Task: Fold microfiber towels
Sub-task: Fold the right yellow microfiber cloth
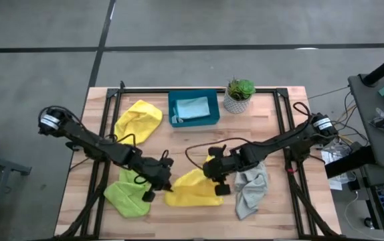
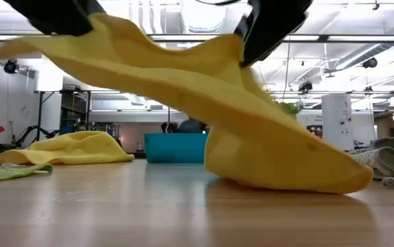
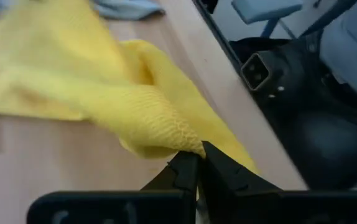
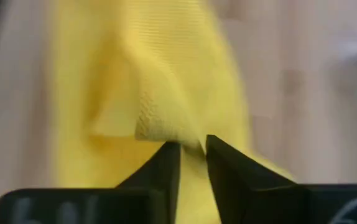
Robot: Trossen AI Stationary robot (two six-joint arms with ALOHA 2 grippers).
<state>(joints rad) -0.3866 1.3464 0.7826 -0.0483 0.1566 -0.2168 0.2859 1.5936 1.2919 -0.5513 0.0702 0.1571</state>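
A yellow towel (image 1: 193, 189) lies near the table's front middle, partly lifted between both grippers. My left gripper (image 1: 166, 179) is shut on its left end; my right gripper (image 1: 212, 175) is shut on its far right part. A second yellow towel (image 1: 138, 120) lies crumpled at the far left. A lime green towel (image 1: 126, 194) lies at the near left, a grey towel (image 1: 251, 189) at the near right. A light blue cloth (image 1: 193, 107) lies in the teal tray (image 1: 193, 109). My left gripper pinches the yellow towel's left corner (image 3: 188, 148) between its two fingertips. That end is lifted off the table and the cloth slopes down from it. My right gripper pinches a bunched fold at the towel's far right edge (image 4: 188, 142) between its two fingers. That part is raised, and the towel's lower part (image 2: 286, 175) rests on the table.
A small potted plant (image 1: 239, 95) stands at the far edge right of the teal tray. Black frame rails (image 1: 105, 134) run along the table's left and right sides. A cable (image 1: 202, 148) loops over the table behind my right gripper.
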